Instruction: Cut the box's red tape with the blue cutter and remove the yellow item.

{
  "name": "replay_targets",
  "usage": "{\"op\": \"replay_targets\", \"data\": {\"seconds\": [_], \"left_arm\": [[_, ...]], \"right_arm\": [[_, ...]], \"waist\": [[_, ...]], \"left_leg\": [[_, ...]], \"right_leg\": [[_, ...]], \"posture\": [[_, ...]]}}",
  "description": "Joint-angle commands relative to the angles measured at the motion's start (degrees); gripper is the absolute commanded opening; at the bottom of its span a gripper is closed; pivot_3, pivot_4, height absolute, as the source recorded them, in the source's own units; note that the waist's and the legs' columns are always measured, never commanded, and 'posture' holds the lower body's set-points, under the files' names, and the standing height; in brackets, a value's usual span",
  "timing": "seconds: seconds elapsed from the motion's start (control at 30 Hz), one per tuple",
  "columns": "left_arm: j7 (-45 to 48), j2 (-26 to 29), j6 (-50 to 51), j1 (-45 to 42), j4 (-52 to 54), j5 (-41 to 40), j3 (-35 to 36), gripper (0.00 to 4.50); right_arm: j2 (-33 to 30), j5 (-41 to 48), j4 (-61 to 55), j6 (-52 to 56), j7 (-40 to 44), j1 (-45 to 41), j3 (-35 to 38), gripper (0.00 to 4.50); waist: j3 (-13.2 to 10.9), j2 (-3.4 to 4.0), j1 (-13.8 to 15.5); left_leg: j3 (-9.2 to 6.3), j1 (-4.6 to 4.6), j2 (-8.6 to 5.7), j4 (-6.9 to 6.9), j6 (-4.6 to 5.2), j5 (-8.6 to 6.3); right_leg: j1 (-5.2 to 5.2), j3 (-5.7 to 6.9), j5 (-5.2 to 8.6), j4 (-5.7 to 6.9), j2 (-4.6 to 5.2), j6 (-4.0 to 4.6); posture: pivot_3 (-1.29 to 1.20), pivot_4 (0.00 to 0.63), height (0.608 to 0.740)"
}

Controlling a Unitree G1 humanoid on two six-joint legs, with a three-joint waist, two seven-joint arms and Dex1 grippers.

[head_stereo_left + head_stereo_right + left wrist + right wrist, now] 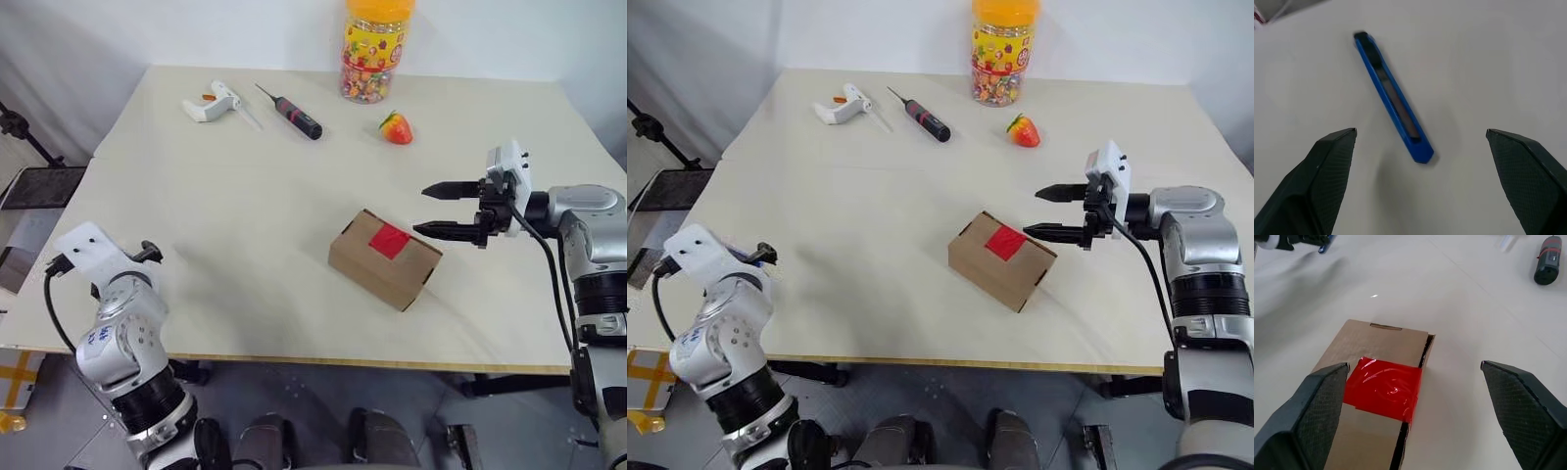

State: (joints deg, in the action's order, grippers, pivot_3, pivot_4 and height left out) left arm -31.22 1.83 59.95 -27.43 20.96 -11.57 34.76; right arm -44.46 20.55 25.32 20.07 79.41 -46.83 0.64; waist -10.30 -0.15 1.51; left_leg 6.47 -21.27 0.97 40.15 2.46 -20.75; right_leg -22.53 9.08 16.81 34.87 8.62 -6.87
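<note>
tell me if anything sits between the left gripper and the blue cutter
Nothing visible does. In the left wrist view the blue cutter lies alone on bare table, just ahead of the open left gripper, with only tabletop between its fingers.

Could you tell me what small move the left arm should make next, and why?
Probably lower the open left tool over the cutter and close on it. The cutter lies flat on the table just ahead of the fingers, not yet gripped, and the red tape on the box is uncut. The right tool hovers open beside the box.
</note>
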Motion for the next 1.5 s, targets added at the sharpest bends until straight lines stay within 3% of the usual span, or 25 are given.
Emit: {"op": "replay_targets", "data": {"seconds": [0.03,0.27,0.37,0.47,0.53,0.73,0.87,1.03,1.33,1.5], "left_arm": [[-1.1,0.7,-1.9,-2.9,-3.2,1.6,0.5,4.5],[-5.0,1.7,-2.7,-7.3,-11.1,3.3,3.9,4.5],[-6.8,2.2,-2.0,-8.6,-12.9,4.4,4.9,3.93],[-6.8,2.3,-0.2,-8.9,-13.2,4.4,5.0,2.99],[-7.2,2.4,0.8,-8.7,-12.8,5.3,4.7,2.99],[-7.1,1.5,1.1,-7.9,-12.1,5.6,6.2,1.49],[-7.1,0.6,1.5,-7.6,-11.3,5.8,5.9,1.49],[-7.2,-0.2,1.3,-7.4,-10.6,6.2,5.7,0.38],[-4.5,-0.7,3.5,-5.2,-6.5,5.4,4.9,0.38],[7.4,2.7,6.8,-1.6,1.3,-0.9,3.4,0.38]], "right_arm": [[-0.8,1.4,-2.7,0.7,-0.5,0.6,2.2,4.48],[-0.9,1.8,-4.0,1.6,-1.2,1.5,2.5,4.48],[-0.8,1.9,-4.2,1.9,-1.5,1.5,2.6,4.5],[-1.0,2.1,-4.5,2.1,-1.7,1.7,2.5,4.5],[-1.0,1.9,-4.3,1.9,-1.9,1.6,2.5,4.5],[-0.9,1.7,-3.7,1.7,-2.2,1.2,2.4,4.5],[-0.5,1.3,-2.8,1.2,-2.5,0.5,2.1,4.5],[-0.3,1.1,-2.4,0.9,-2.6,0.0,1.8,4.5],[-0.5,0.5,-1.0,0.0,-2.5,-1.2,1.6,4.5],[-0.6,0.9,-2.3,0.5,-2.7,-0.6,2.2,4.5]], "waist": [[0.0,-0.01,0.0],[0.0,-0.02,-0.1],[0.0,-0.02,-0.1],[0.0,-0.02,-0.1],[0.0,-0.02,-0.1],[0.0,-0.01,-0.1],[0.0,-0.01,-0.1],[0.0,-0.01,-0.1],[0.0,-0.01,-0.1],[0.0,-0.01,-0.2]], "left_leg": [[0.0,-0.01,-0.01,0.0,0.0,0.0],[0.01,0.0,-0.01,-0.02,-0.01,0.0],[0.02,0.02,-0.01,-0.01,-0.01,0.0],[0.02,0.03,-0.02,-0.03,-0.01,0.01],[0.02,0.04,-0.01,-0.03,-0.04,0.02],[0.03,0.06,-0.01,-0.05,-0.05,0.02],[0.03,0.07,-0.01,-0.06,-0.06,0.02],[0.04,0.07,-0.01,-0.05,-0.06,0.02],[0.04,0.06,-0.02,-0.05,-0.06,0.02],[0.04,0.05,0.0,-0.07,-0.06,0.02]], "right_leg": [[0.0,0.0,0.0,-0.01,0.0,0.0],[-0.02,-0.01,0.0,0.0,0.0,-0.01],[-0.01,-0.02,0.0,0.01,0.0,-0.01],[-0.02,-0.02,0.0,0.02,0.0,-0.01],[-0.02,-0.02,0.0,0.03,0.0,-0.01],[-0.02,-0.04,0.0,0.03,0.0,-0.01],[-0.02,-0.04,0.0,0.02,0.0,-0.01],[-0.02,-0.05,0.0,0.02,0.0,-0.01],[-0.01,-0.06,0.0,0.02,0.02,-0.01],[-0.04,-0.06,0.0,0.02,0.0,-0.01]], "posture": [[0.0,0.15,0.74],[0.0,0.15,0.74],[0.0,0.15,0.74],[0.0,0.15,0.74],[0.0,0.15,0.74],[0.0,0.15,0.74],[0.0,0.15,0.74],[0.0,0.15,0.74],[0.0,0.15,0.74],[0.0,0.15,0.74]]}}
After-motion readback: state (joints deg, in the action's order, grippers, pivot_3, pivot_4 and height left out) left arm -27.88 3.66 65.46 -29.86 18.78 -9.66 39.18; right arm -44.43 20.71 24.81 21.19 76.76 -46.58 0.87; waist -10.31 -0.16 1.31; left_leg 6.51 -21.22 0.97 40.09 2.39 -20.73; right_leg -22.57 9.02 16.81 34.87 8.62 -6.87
